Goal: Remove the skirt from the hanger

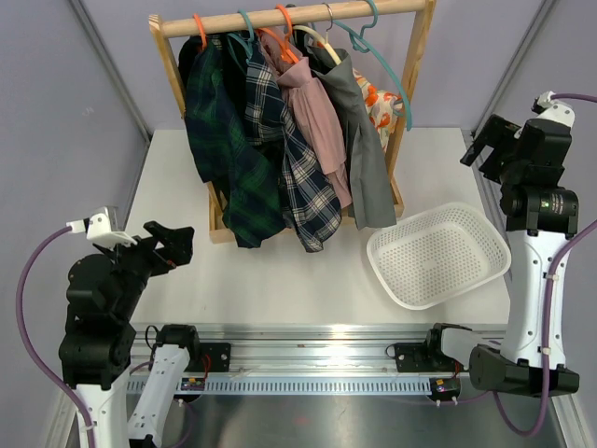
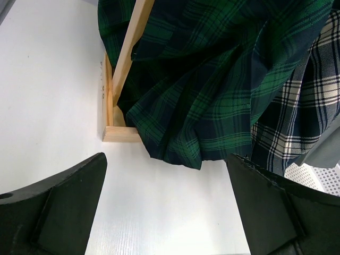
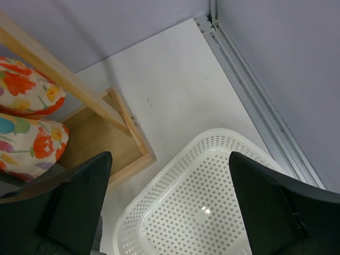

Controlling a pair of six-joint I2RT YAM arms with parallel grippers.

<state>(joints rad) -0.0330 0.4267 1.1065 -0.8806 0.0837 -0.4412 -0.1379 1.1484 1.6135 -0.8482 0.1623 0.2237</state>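
Several garments hang on coloured hangers from the rod [image 1: 289,16] of a wooden rack. From the left they are a dark green plaid skirt [image 1: 224,159] on an orange hanger [image 1: 200,28], a navy-and-white plaid one [image 1: 303,187], a pink one [image 1: 322,131], a grey one [image 1: 366,159] and a floral one [image 1: 381,107]. My left gripper [image 1: 179,245] is open and empty, high over the table, in front and left of the green skirt's hem [image 2: 212,95]. My right gripper [image 1: 480,149] is open and empty, raised right of the rack. It looks down on the basket.
A white perforated basket [image 1: 438,257] sits empty on the table right of the rack, below my right gripper [image 3: 170,207]. The rack's wooden base frame [image 2: 114,130] lies under the clothes; its right corner shows in the right wrist view [image 3: 133,143]. Grey walls enclose the table.
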